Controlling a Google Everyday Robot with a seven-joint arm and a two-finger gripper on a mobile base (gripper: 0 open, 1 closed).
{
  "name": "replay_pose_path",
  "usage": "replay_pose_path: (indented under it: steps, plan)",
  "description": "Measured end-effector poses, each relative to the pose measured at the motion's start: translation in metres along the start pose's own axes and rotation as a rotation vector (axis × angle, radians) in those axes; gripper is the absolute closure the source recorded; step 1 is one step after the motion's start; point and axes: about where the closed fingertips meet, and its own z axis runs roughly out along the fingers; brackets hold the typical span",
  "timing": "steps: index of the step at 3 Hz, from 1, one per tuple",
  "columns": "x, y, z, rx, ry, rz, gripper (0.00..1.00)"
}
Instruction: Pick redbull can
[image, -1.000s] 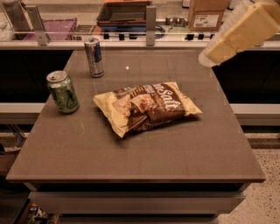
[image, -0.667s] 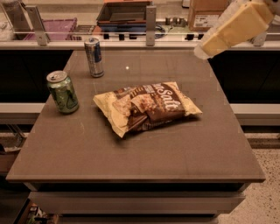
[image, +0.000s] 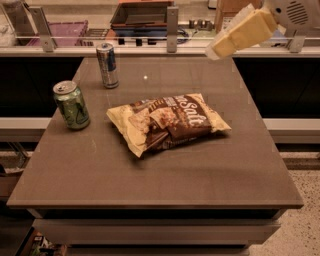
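Note:
The redbull can (image: 108, 65), tall, slim, blue and silver with a silver top, stands upright near the far left of the brown table (image: 160, 170). The gripper (image: 242, 32), a pale yellowish shape on a white arm, hangs in the air at the upper right, above the table's far right edge. It is far to the right of the can and holds nothing that I can see.
A shorter green can (image: 72, 105) stands at the left edge, in front of the redbull can. A tan and brown chip bag (image: 167, 122) lies in the table's middle. Behind the table runs a counter with a dark tray (image: 142, 15) and metal posts (image: 172, 27).
The gripper has moved left and slightly down across the upper right. The cans and the bag have not moved.

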Motion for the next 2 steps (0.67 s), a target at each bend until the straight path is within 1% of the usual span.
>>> replay_pose_path:
  steps: [1,2]
  plan:
    - [0.000,0.000,0.000,0.000,0.000,0.000,0.00]
    - [-0.009,0.003,0.019,-0.026,-0.044,0.013,0.00]
